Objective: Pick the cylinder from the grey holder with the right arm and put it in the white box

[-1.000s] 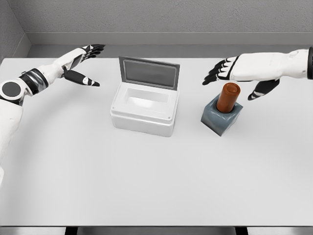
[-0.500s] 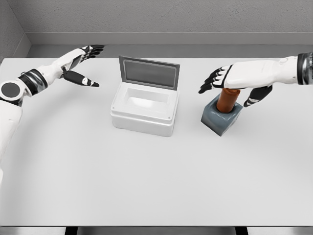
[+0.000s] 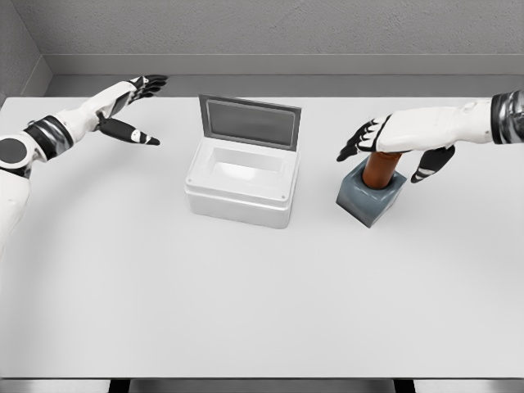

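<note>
1 white table [image 3: 246,303] under grey walls. My right hand [image 3: 401,135] hovers over the cylinder [image 3: 379,169] in its grey holder [image 3: 370,196], fingers [image 3: 354,146] spread, grasping nothing; my left hand [image 3: 123,102] also open beside the white box [image 3: 241,184].

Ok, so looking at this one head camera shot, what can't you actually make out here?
- Top of the cylinder: head view, covered by the right hand.
- Whether that hand touches the cylinder: palm side faces away.
- Cylinder's lower part: sunk in the grey holder.
- White box floor near the front: blocked by its front wall.
- Both arms past the wrists: cut by the picture's edges; left hand rests far left.
</note>
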Motion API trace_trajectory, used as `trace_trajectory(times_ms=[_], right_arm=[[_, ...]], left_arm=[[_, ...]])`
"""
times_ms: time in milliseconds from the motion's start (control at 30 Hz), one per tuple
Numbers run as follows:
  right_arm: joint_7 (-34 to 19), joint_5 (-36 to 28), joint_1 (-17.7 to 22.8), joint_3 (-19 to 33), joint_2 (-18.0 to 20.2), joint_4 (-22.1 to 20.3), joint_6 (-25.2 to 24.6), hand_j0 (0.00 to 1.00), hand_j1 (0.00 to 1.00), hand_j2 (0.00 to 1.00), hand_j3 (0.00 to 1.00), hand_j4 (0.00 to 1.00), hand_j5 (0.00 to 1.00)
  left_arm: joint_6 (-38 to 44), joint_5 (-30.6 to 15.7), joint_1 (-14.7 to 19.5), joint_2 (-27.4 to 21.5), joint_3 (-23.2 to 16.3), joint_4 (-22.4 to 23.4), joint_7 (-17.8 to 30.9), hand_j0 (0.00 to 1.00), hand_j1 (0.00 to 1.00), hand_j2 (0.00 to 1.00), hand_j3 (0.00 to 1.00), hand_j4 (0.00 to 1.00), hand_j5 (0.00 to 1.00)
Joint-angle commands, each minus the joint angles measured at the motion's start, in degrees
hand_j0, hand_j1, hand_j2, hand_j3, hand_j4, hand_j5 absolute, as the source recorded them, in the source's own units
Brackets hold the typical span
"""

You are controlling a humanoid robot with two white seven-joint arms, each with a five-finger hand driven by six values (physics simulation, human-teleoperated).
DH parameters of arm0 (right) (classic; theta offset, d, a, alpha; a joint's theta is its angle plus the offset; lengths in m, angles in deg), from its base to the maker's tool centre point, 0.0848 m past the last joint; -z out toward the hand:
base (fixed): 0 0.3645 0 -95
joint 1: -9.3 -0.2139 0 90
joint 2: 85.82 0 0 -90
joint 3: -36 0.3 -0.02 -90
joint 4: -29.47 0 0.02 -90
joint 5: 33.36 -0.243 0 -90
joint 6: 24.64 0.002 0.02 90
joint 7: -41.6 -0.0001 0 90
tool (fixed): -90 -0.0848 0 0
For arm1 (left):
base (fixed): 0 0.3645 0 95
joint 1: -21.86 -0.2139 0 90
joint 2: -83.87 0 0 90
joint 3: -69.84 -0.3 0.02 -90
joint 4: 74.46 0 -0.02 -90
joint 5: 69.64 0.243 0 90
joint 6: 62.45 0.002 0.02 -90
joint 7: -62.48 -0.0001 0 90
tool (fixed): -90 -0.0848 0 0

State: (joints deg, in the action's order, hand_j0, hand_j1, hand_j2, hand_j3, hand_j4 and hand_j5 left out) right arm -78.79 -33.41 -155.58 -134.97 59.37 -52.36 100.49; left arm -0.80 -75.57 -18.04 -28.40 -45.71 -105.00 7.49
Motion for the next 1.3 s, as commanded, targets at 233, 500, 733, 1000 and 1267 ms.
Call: trace_trajectory(times_ms=[233, 500, 733, 1000, 1267], right_arm=[[-1.16, -0.21, 0.09, 1.33, -3.25, 3.25, -0.13, 1.0, 1.0, 1.0, 1.0, 1.0, 1.0], [-1.86, -0.12, 0.7, 1.51, -3.69, 5.45, -0.13, 1.0, 1.0, 1.0, 1.0, 1.0, 1.0], [-1.86, 0.32, 0.88, 2.56, -4.04, 6.16, -0.13, 1.0, 1.0, 1.0, 1.0, 1.0, 1.0], [-2.83, 0.58, 1.32, 2.56, -4.04, 6.07, -0.13, 0.74, 0.74, 0.74, 0.74, 0.74, 0.74], [-3.09, 0.58, 1.49, 3.53, -4.04, 6.07, -0.13, 0.56, 0.56, 0.56, 0.56, 0.56, 0.56]], left_arm=[[0.13, -0.39, 0.26, -0.14, 0.15, 1.27, -0.01, 1.0, 1.0, 1.0, 1.0, 1.0, 1.0], [0.13, -0.39, 0.26, -0.14, 0.14, 1.19, -0.01, 1.0, 1.0, 1.0, 1.0, 1.0, 1.0], [0.13, -0.39, 0.26, -0.14, 0.14, 1.19, -0.01, 1.0, 1.0, 1.0, 1.0, 1.0, 1.0], [0.13, -0.48, 0.18, -0.14, 0.14, 1.1, -0.01, 1.0, 1.0, 1.0, 1.0, 1.0, 1.0], [0.13, -0.48, 0.18, -0.05, 0.14, 1.1, -0.01, 1.0, 1.0, 1.0, 1.0, 1.0, 1.0]])
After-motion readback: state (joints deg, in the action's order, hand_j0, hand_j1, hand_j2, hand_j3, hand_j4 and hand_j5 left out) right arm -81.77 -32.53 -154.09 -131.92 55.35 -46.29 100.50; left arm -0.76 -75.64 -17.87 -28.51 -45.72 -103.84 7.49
